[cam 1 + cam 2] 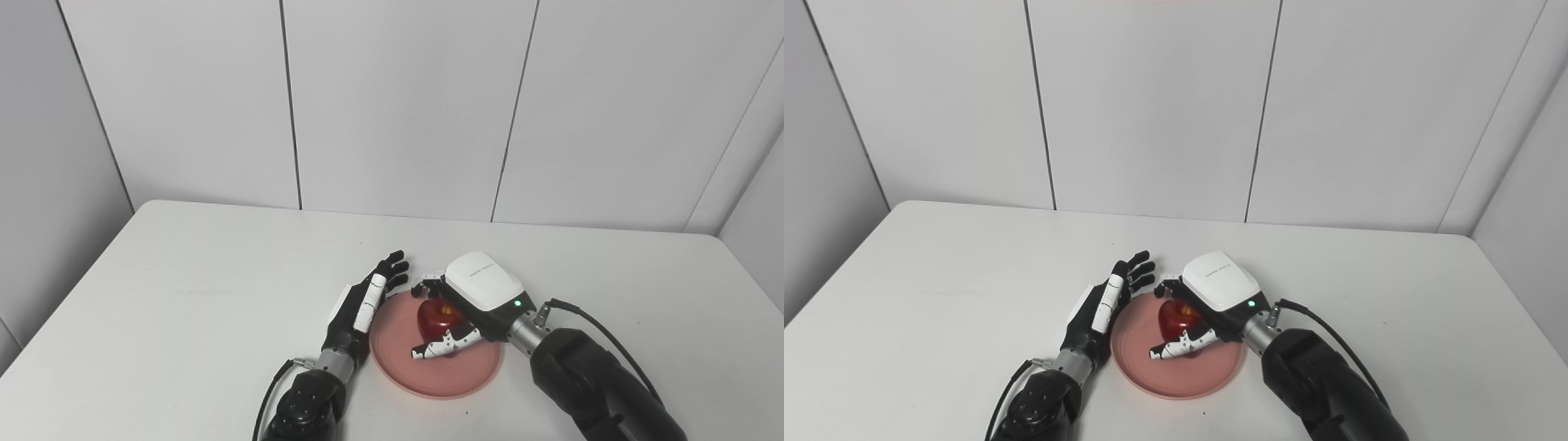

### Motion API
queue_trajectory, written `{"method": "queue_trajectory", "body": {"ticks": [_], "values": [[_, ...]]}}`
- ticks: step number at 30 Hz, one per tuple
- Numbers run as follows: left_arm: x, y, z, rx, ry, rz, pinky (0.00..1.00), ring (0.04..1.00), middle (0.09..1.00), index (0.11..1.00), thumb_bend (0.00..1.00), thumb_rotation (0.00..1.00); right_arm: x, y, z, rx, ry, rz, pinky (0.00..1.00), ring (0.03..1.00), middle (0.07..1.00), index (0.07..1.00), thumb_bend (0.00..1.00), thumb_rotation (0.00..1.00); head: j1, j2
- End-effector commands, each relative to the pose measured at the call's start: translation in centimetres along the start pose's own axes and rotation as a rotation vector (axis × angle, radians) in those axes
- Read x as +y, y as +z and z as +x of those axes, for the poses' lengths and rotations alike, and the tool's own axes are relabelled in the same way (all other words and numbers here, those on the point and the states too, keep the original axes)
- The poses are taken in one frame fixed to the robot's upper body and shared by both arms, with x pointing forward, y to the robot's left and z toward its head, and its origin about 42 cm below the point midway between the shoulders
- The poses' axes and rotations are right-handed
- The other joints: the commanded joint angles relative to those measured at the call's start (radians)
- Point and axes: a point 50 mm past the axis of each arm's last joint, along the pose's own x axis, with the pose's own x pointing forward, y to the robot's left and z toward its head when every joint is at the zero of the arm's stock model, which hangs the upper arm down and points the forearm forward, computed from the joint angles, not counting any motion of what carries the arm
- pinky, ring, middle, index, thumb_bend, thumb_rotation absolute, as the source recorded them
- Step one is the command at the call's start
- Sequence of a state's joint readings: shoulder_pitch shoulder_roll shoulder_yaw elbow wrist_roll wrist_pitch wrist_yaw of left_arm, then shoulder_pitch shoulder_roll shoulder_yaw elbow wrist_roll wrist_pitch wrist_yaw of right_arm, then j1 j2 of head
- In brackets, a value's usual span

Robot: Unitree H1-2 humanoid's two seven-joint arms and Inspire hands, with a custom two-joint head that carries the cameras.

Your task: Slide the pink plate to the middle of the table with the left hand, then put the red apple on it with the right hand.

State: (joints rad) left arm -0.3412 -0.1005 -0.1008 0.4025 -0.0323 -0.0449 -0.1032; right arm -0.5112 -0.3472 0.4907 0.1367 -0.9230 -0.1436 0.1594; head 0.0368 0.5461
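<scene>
Fingers (pixel 392 269) of left hand (pixel 362 303) straight and slightly apart, holding nothing — hand stands on edge against left rim of pink plate (pixel 429 373). I see right hand (pixel 465 306) curled round red apple (pixel 436 318), fingers over far side, thumb under near side. Apple over plate centre — whether it touches plate, I cannot tell. Plate flat on white table (pixel 184 306), near middle.
</scene>
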Motion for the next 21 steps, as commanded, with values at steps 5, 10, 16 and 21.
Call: {"method": "queue_trajectory", "body": {"ticks": [5,10,16,21], "values": [[0.02,-0.54,0.00,0.037,-0.007,-0.006,0.81,0.883,0.908,0.880,0.78,0.98,-2.40,-0.54,0.46,-0.032,-0.055,-0.034,0.73,0.766,0.789,0.766,0.99,0.73,0.000,-0.001],[-0.01,-0.52,0.02,0.036,-0.011,-0.006,0.81,0.877,0.909,0.886,0.77,0.98,-2.47,-0.65,0.49,-0.034,-0.056,-0.044,0.76,0.778,0.803,0.779,1.00,0.72,0.001,-0.002],[0.01,-0.48,0.00,0.032,-0.012,-0.003,0.81,0.863,0.903,0.879,0.77,0.98,-2.60,-0.65,0.48,-0.040,-0.076,-0.069,0.82,0.825,0.824,0.780,1.00,0.72,0.000,-0.001],[0.11,-0.49,0.01,0.030,-0.012,0.005,0.80,0.874,0.896,0.873,0.76,0.99,-3.08,-0.71,0.52,-0.039,-0.093,-0.064,0.82,0.829,0.834,0.789,1.00,0.76,-0.001,0.000]]}}
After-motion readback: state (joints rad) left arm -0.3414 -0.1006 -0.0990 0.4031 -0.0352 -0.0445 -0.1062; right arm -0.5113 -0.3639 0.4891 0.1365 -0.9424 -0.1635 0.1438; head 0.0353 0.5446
